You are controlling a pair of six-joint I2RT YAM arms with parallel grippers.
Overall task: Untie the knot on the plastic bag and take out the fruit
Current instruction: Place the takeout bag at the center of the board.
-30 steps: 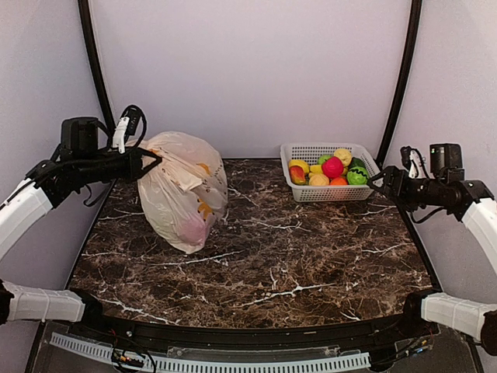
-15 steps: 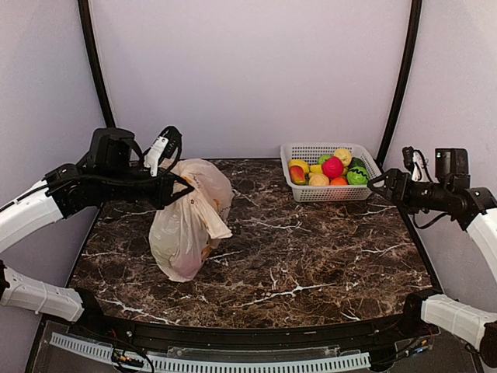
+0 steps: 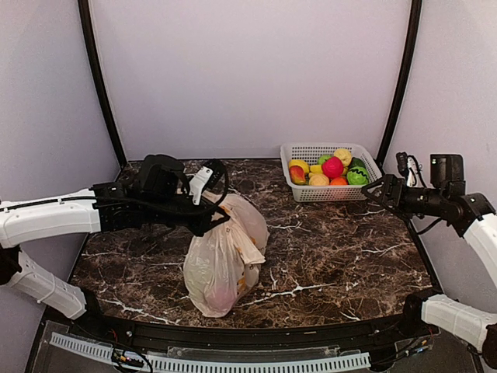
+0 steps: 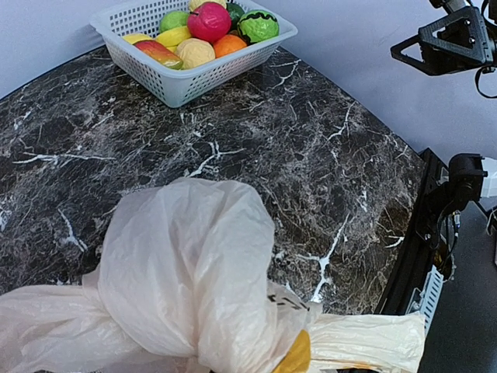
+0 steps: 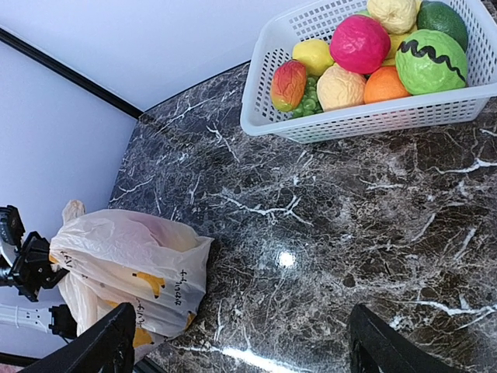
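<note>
Cream plastic bag sits at the near left-centre of the dark marble table, upright and crumpled, with its bunched top uppermost. Left gripper reaches in from the left, pinched tight on that gathered top. The knot itself can't be picked out among the folds. Whether the bag's base rests on the marble or hangs just clear of it is uncertain. Yellow printed figures show on the bag's side. White mesh basket stands at the far right, well apart from the bag, heaped with toy fruit in pink-red, green, yellow and orange. Right gripper hovers just right of the basket, jaws spread wide, holding nothing.
</note>
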